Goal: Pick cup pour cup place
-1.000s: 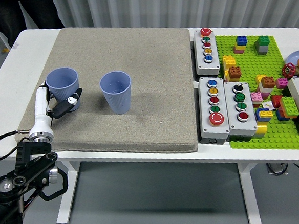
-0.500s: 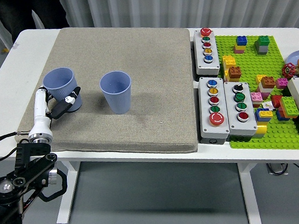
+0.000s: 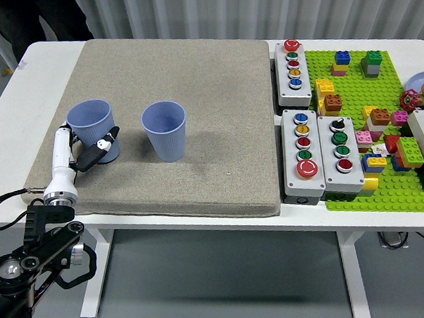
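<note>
The left hand [image 3: 87,147] reaches in from the near left corner and grips the left cup [image 3: 91,127], a blue ribbed cup at the left side of the grey mat [image 3: 215,100]. Its white fingers [image 3: 60,151] lie along the cup's left wall, and a dark finger with a white tip crosses the near side low down, so the cup sits inside the hand's curl. The left cup is upright, or nearly so, with its open mouth facing up; whether its base touches the mat cannot be told, since the hand covers it. A second cup [image 3: 165,129] of the same blue stands upright on the mat just to the right, apart from the held cup and the hand, casting a soft shadow to its left. The mat covers most of the white worktop [image 3: 5,115]. Right of the mat are grey button boxes [image 3: 304,152] with coloured buttons, and beyond them a green baseplate [image 3: 369,119] carrying scattered toy bricks. At the far left edge, a person in dark clothes [image 3: 35,18] stands behind the worktop.
</note>
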